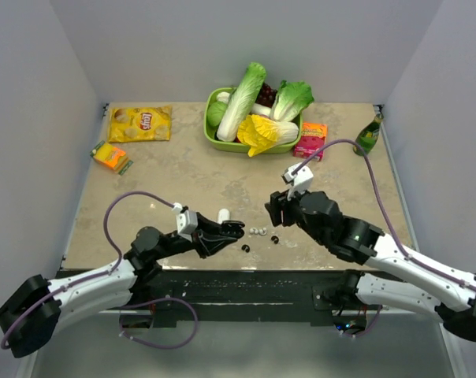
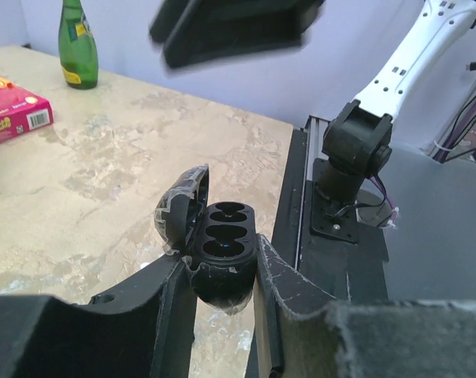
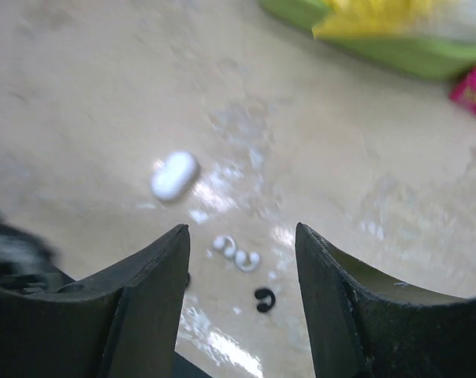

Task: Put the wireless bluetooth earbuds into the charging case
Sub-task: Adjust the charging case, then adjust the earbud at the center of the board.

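Left tool pinching open black case; right tool spread above what look like white earbuds.

Bright, even overhead light is noted; shadows are kept soft in the top view. Right wrist view is smeared by motion blur, with glare spots on the tabletop. Left wrist view is focused on the black charging case; the other gripper is defocused.

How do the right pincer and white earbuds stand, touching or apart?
Apart. The right wrist view shows the white earbuds on the table between the fingers of the open right pincer, bare table on both sides.
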Robot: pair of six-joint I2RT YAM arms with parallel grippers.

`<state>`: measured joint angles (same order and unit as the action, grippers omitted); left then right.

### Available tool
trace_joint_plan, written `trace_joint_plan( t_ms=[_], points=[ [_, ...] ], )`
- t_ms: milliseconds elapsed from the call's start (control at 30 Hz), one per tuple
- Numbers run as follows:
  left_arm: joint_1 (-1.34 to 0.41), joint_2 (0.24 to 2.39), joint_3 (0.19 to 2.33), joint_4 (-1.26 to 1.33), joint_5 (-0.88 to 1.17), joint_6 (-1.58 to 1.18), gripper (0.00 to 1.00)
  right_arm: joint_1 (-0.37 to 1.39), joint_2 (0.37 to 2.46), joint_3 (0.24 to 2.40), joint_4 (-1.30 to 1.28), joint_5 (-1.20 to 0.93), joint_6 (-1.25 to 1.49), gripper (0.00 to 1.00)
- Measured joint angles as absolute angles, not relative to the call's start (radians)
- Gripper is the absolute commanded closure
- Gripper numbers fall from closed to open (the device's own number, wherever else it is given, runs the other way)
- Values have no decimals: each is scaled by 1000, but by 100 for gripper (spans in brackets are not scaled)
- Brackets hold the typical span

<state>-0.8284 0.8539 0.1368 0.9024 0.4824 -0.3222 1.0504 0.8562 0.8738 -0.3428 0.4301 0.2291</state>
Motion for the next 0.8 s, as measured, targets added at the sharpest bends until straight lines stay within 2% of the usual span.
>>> trace_joint_plan(
  t_ms=[67,233,433,800],
  points=[
    [-847,789,102,903,443,-322,100,1004,867,783,-335,429,300,50],
    [-867,678,51,905,376,-323,100,990,982,612,-342,387,412,53],
    [-867,682,51,934,355,-335,100,970,1100,602,-313,354,474,56],
    [-872,700,51,964,352,-349,100,908,1161,594,-299,348,607,58]
  ],
)
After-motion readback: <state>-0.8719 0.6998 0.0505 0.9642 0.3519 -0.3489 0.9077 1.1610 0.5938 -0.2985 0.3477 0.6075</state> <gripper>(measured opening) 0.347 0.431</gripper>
